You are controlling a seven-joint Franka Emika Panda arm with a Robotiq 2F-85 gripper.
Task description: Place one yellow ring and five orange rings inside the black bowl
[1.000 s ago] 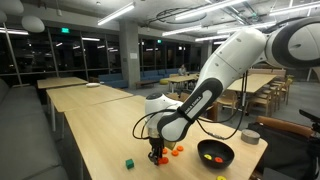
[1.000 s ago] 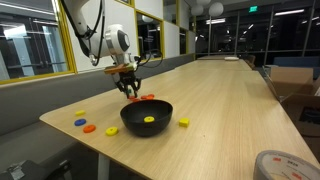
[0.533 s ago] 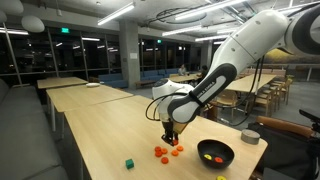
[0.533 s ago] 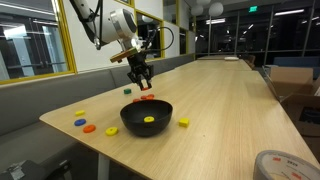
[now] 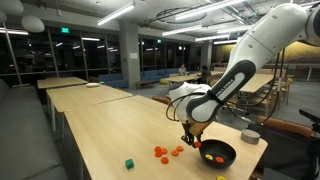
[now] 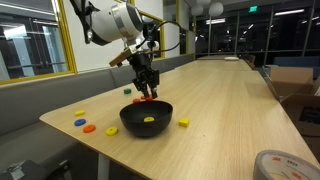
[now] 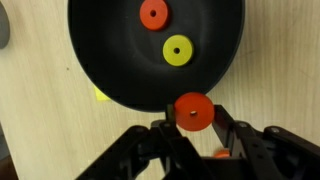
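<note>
The black bowl (image 7: 110, 55) fills the top of the wrist view and holds one yellow ring (image 7: 178, 50) and one orange ring (image 7: 153, 13). My gripper (image 7: 193, 122) is shut on another orange ring (image 7: 193, 109) and holds it just over the bowl's near rim. In both exterior views the gripper (image 5: 192, 141) (image 6: 147, 94) hangs above the edge of the bowl (image 5: 215, 154) (image 6: 146, 120). More orange rings (image 5: 162, 153) lie on the table beside the bowl. One of them (image 7: 220, 155) shows under my fingers.
A small green cube (image 5: 129, 163) lies on the wooden table (image 5: 100, 140). A small grey roll of tape (image 5: 250, 136) stands past the bowl. A yellow piece (image 6: 183, 122) lies by the bowl. Yellow, orange and blue pieces (image 6: 88, 127) lie near the table's corner.
My gripper has risen from the pile of orange rings with one ring in it and moved across to the bowl's edge.
</note>
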